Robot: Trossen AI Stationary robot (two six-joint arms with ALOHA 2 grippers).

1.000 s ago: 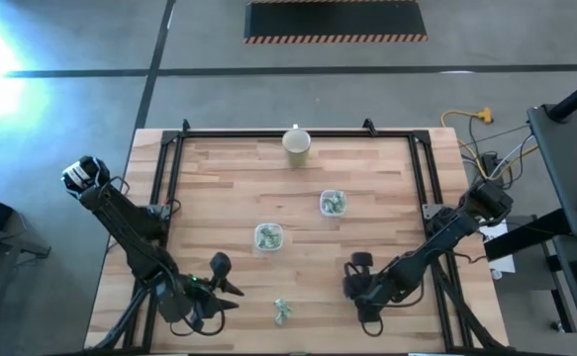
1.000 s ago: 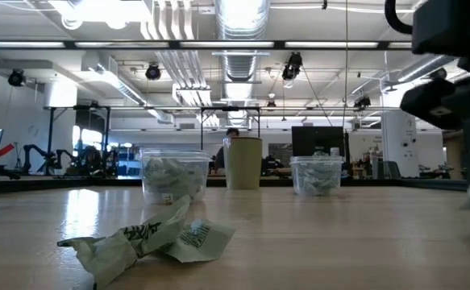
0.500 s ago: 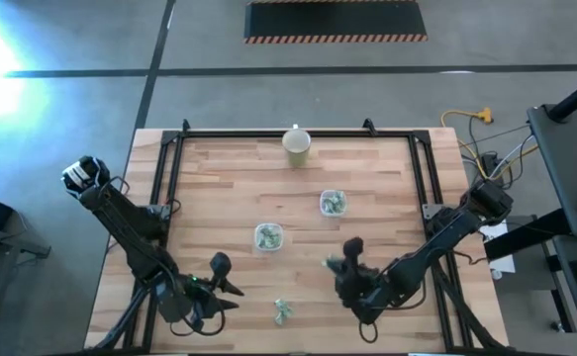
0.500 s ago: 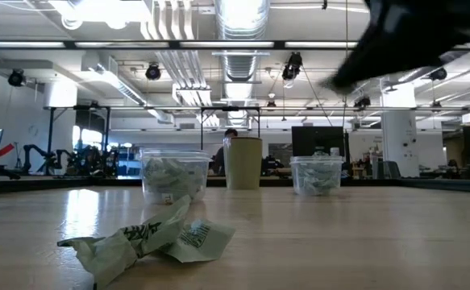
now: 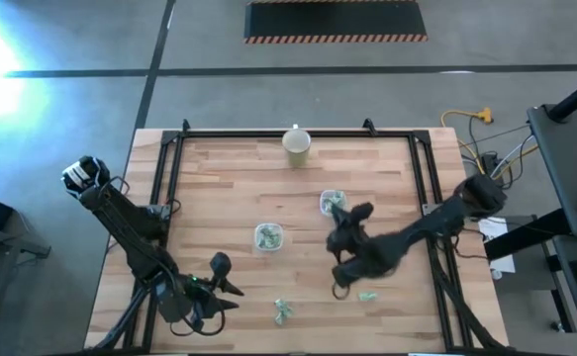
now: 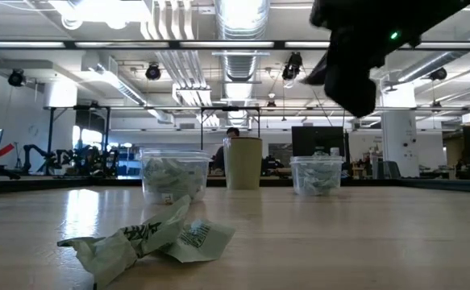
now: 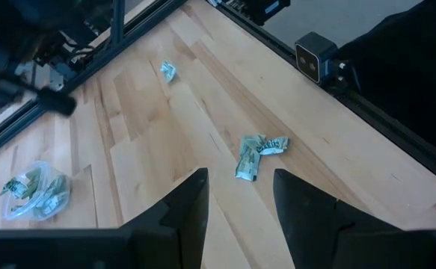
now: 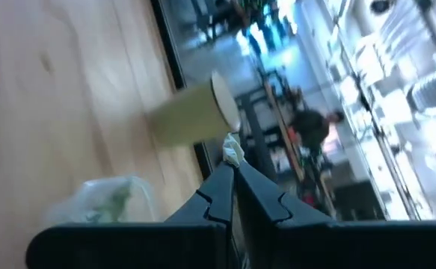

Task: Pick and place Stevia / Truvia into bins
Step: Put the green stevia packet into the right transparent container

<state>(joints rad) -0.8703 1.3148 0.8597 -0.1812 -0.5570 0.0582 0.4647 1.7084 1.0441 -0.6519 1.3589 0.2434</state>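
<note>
Two clear bins point(image 5: 268, 235) point(image 5: 332, 203) sit mid-table, both holding green packets. The right gripper point(image 8: 231, 166) is up off the table just beside the right-hand bin, fingers pinched on a packet point(image 8: 232, 150). More loose packets point(image 5: 283, 312) point(image 5: 368, 295) lie near the front edge. The left gripper point(image 7: 238, 196) hangs there partly open, holding nothing.

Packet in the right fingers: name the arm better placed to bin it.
Right. The right gripper is shut on a packet near the bin; the left gripper waits open at the near edge.
</note>
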